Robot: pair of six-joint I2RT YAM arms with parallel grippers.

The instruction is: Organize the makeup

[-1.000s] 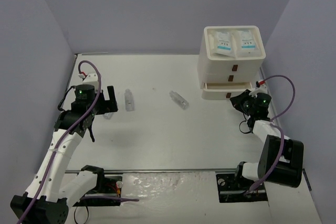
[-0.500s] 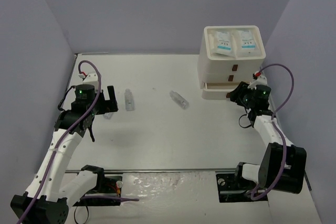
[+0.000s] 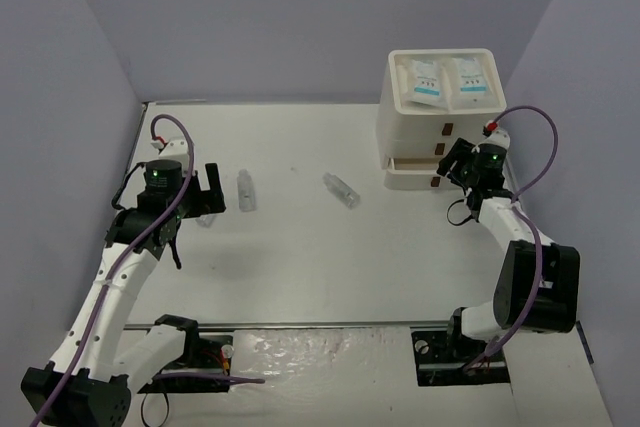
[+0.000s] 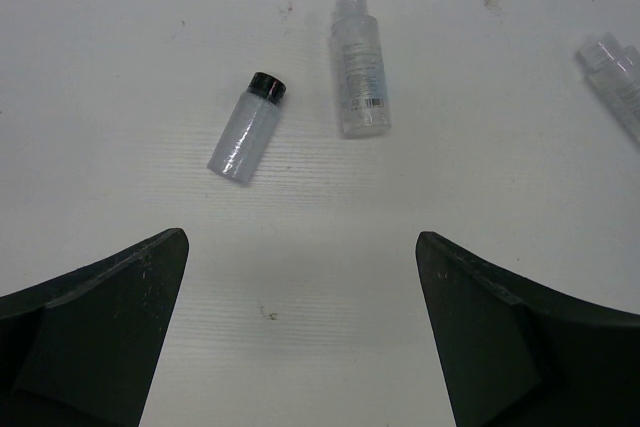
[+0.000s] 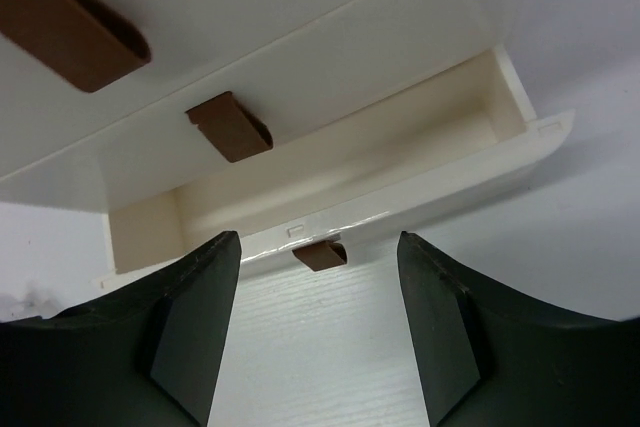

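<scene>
Two white sachets with blue print (image 3: 446, 81) lie on top of the white drawer box (image 3: 440, 122). Three small clear vials lie on the table: a black-capped one (image 4: 247, 129), a clear-capped one (image 4: 359, 77) beside it, and a third (image 3: 341, 190) near the middle. My left gripper (image 4: 300, 247) hovers open just short of the black-capped vial, nothing between its fingers. My right gripper (image 5: 318, 267) is open in front of the box's pulled-out bottom drawer (image 5: 350, 182). The drawer's brown handle (image 5: 321, 254) sits between the fingertips, untouched. No brushes or stick are in view.
The box stands at the back right against the wall, its two upper drawers shut, brown handles (image 5: 229, 125) facing the table. Purple walls close in the left, back and right sides. The right arm's cable (image 3: 535, 162) loops beside the box.
My right gripper has opened from shut and moved back and up toward the bottom drawer front. The left arm and the vials have not moved.
</scene>
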